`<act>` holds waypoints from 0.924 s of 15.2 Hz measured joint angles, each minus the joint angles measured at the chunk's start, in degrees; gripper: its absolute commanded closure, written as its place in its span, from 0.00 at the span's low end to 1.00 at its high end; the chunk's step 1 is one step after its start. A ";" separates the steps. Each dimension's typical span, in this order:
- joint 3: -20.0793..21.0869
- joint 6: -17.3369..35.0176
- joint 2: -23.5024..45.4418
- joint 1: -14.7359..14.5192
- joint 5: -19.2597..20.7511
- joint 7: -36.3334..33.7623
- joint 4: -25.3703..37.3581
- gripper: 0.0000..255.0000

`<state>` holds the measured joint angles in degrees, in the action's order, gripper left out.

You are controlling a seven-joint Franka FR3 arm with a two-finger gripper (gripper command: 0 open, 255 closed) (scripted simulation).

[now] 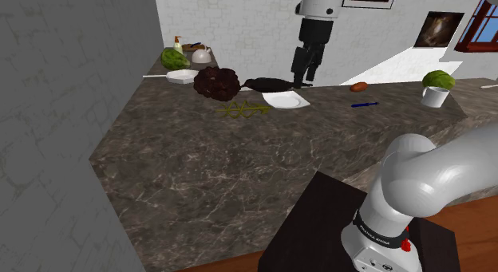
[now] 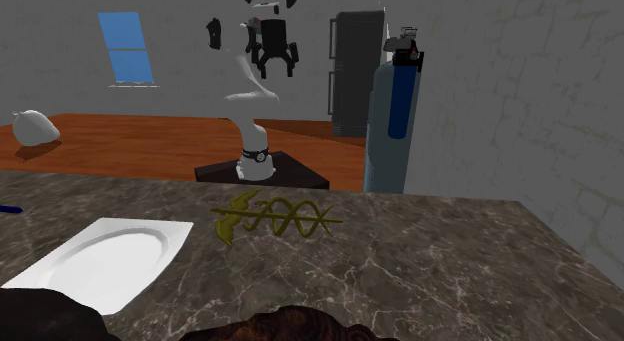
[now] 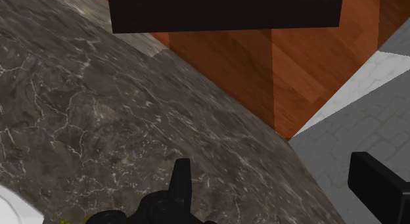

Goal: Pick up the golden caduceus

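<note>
Nearest you, by the stand (image 1: 315, 222), the dark marbled counter (image 1: 199, 175) lies bare. Farther across it the golden caduceus (image 1: 243, 110) lies flat on the stone. The white plate (image 1: 286, 100) is just beside it on the shoulder view's right, and the winged end points toward that plate.

Expect the caduceus to be light, stiff, thin and probably slick. It sits so low that your fingertips must come almost down to the counter. Take it across the staff near the middle, where the coils give some width, with the jaws closing crosswise to its length. Shade the hold toward the wings, which likely carry more weight. If you pinch it at the bare tail, it may pivot or skate away.

Short of the plate, the gripper (image 1: 305, 69) hangs well above the counter, touching nothing. Its fingers (image 3: 182, 180) are spread wide with nothing between them.

Just past the caduceus sits a dark brown lump (image 1: 215, 83). Far off to the shoulder view's right are a blue pen (image 1: 365, 104) and a potted plant (image 1: 436, 87), well clear of your approach.
</note>
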<state>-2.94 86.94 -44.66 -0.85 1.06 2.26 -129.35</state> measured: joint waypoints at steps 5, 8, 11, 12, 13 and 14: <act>-3.17 3.66 2.89 -0.44 2.26 5.83 -0.73 0.00; -6.67 7.70 6.19 -0.76 4.39 11.97 -1.27 0.00; -9.92 11.31 10.78 -1.37 5.88 18.00 0.02 0.00; -10.76 12.74 12.49 -1.69 6.14 19.72 0.37 0.00; -11.62 14.00 14.08 -1.99 6.34 21.49 0.82 0.00; -12.87 15.38 16.16 -2.19 6.60 23.70 1.64 0.00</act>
<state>-15.81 102.32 -28.50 -3.04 7.66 25.97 -127.71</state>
